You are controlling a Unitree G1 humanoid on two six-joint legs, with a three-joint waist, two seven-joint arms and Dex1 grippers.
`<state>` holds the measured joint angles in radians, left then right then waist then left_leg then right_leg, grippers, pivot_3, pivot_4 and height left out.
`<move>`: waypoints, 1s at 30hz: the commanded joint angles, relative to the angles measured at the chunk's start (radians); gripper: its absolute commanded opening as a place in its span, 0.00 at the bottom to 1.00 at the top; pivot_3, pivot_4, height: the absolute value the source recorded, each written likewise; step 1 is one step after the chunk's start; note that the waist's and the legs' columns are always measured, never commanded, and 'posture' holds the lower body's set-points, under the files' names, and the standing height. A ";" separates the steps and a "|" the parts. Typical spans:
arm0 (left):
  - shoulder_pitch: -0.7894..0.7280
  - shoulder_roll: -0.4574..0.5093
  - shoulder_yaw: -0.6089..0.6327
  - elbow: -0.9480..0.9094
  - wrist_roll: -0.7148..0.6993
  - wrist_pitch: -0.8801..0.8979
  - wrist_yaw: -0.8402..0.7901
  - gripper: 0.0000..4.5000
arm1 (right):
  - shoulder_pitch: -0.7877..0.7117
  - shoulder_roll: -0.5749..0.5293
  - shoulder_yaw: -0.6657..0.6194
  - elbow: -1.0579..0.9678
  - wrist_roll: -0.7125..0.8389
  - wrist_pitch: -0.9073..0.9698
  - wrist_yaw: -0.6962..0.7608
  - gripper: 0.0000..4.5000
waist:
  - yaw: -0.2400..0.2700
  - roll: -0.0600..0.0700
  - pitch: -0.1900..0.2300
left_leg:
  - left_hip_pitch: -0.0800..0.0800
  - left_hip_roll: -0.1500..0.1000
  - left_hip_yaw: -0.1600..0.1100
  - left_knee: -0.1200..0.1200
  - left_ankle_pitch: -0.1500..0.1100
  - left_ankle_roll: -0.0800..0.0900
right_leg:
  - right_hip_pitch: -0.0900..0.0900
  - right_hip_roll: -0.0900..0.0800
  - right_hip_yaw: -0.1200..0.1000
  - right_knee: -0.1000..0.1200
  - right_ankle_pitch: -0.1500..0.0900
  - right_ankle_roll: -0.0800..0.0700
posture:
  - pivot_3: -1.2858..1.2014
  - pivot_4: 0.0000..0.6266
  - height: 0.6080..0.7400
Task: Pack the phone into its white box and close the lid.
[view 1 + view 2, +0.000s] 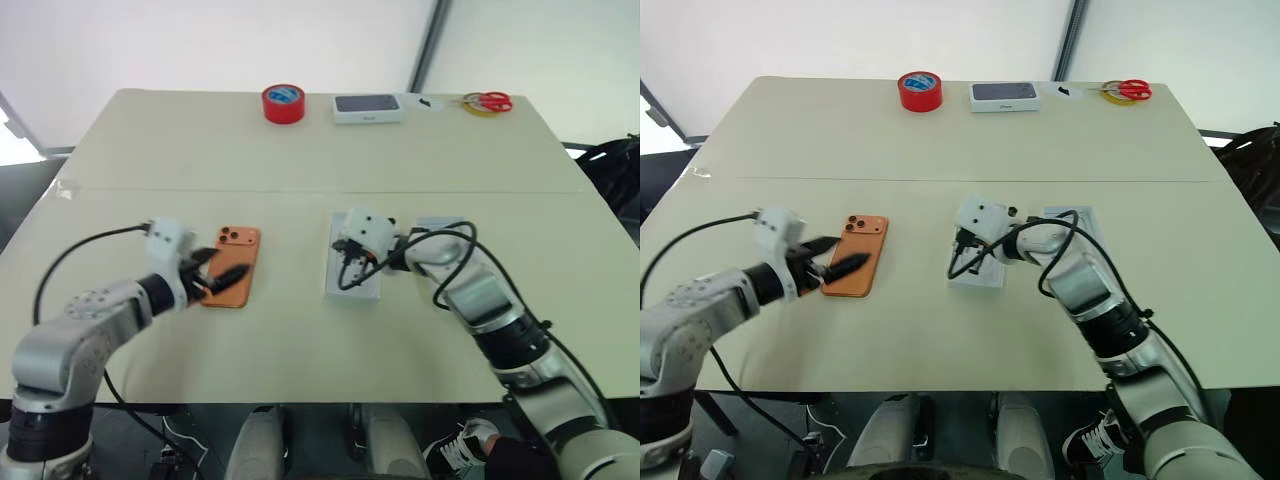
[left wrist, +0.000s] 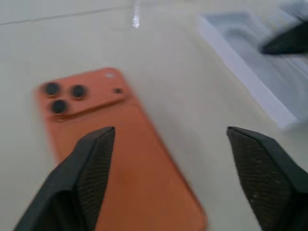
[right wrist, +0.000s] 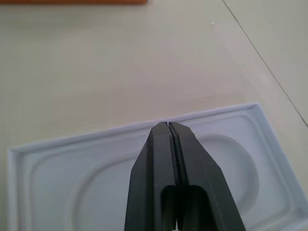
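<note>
On the near part of the cream tabletop (image 1: 300,340), the left claw (image 1: 218,275) stands wide, its two black fingers spread over the near end of the phone (image 1: 232,266) and holding nothing. The phone lies flat with its orange back up and its dark camera lenses in the far corner; in the left wrist view one fingertip (image 2: 98,144) is above the orange surface and the other is over the bare tabletop beside it. To the right of the phone, well apart from it, lies a shallow white tray with an oval recess (image 3: 226,168) in it. The right claw (image 3: 171,132) is closed tight, with its fingers pressed together and nothing between them, and it points down into this tray near its rim. Just beside the tray, behind the right arm, another flat white piece (image 1: 1070,218) is partly hidden. At the far edge of the tabletop stand a red tape roll (image 1: 283,103), a white box with a dark picture (image 1: 368,107), and red scissors (image 1: 488,101) on a yellow ring.
</note>
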<state>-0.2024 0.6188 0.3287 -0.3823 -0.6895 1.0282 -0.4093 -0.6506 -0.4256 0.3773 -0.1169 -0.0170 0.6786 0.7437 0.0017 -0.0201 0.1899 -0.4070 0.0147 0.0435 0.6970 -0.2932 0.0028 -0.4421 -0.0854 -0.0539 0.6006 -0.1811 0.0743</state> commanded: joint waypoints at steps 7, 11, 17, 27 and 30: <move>-0.100 -0.021 0.119 0.137 -0.024 0.252 0.157 0.98 | -0.115 0.202 0.105 0.086 -0.053 0.100 -0.099 0.00 | -0.013 0.000 0.000 | 0.000 0.000 -0.001 0.000 0.000 -0.001 | 0.000 0.000 0.000 0.001 0.000 0.000 | 0.52 0.24 0.92; -0.130 -0.092 0.104 0.121 -0.056 0.337 0.174 0.98 | -0.128 0.239 0.154 0.154 -0.078 0.091 -0.105 0.00 | -0.008 0.000 0.000 | 0.000 -0.001 -0.001 0.000 0.001 -0.001 | 0.000 -0.002 -0.001 0.002 0.000 0.000 | 0.52 0.24 0.92; -0.145 -0.227 0.085 0.034 -0.087 0.440 0.206 0.98 | -0.122 0.251 0.171 0.192 -0.087 0.083 -0.097 0.00 | -0.011 -0.001 -0.001 | 0.000 -0.003 -0.002 0.000 0.001 -0.002 | 0.001 -0.003 -0.001 0.002 0.000 0.000 | 0.52 0.24 0.92; -0.171 -0.390 0.094 -0.054 -0.096 0.577 0.208 0.98 | -0.100 0.223 0.184 0.172 -0.087 0.066 -0.046 0.00 | -0.009 -0.001 -0.001 | 0.001 -0.004 -0.003 0.000 0.001 -0.002 | 0.002 -0.004 -0.001 0.002 0.000 0.000 | 0.52 0.24 0.92; -0.174 -0.401 0.095 -0.060 -0.098 0.586 0.204 0.98 | -0.094 0.221 0.190 0.167 -0.089 0.062 -0.038 0.00 | -0.009 -0.001 -0.001 | 0.001 -0.004 -0.004 0.000 0.001 -0.002 | 0.003 -0.004 -0.001 0.002 0.000 0.000 | 0.52 0.24 0.92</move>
<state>-0.3722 0.2386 0.4545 -0.4364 -0.7448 1.5777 -0.1810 -0.7528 -0.2122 0.5513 0.0799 -0.1054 0.7510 0.6938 -0.0073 -0.0209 0.1888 -0.4058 0.0111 0.0397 0.6969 -0.2924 0.0013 -0.4394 -0.0889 -0.0551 0.6024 -0.1811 0.0740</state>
